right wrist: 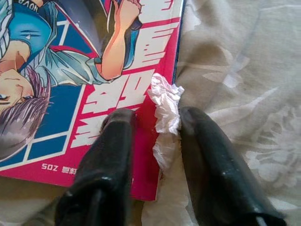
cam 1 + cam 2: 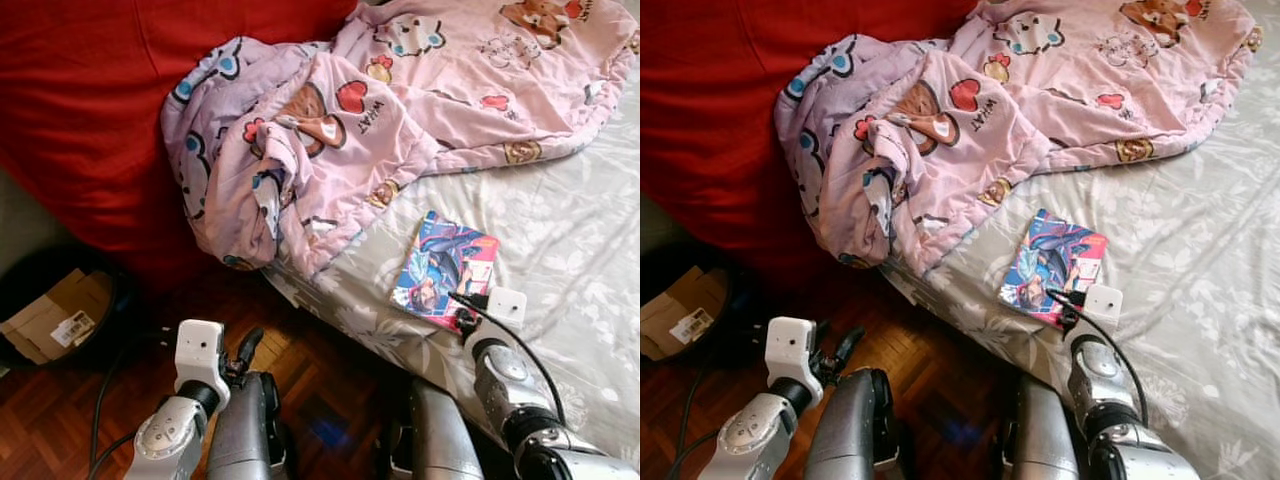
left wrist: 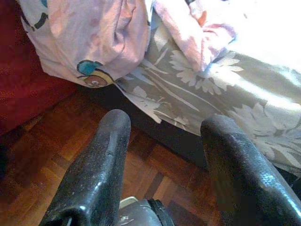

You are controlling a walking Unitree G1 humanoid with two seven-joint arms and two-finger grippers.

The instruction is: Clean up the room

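Observation:
A colourful comic book (image 2: 445,268) lies on the grey floral bedsheet (image 2: 565,250) near the bed's edge. My right gripper (image 1: 157,120) is down at the book's near edge, open by a narrow gap. A small crumpled white tissue (image 1: 165,106) lies between its fingers, and one finger (image 1: 110,150) rests over the pink cover (image 1: 70,70). My left gripper (image 3: 164,127) hangs open and empty above the wooden floor (image 2: 320,375), just short of the bed's side. A pink cartoon quilt (image 2: 380,110) is bunched across the head of the bed.
A red cover (image 2: 90,110) drapes down at the left, behind the quilt. A cardboard box (image 2: 55,315) sits in a black bin at far left beside dark cables. The quilt's corner (image 3: 94,52) hangs over the bed's edge.

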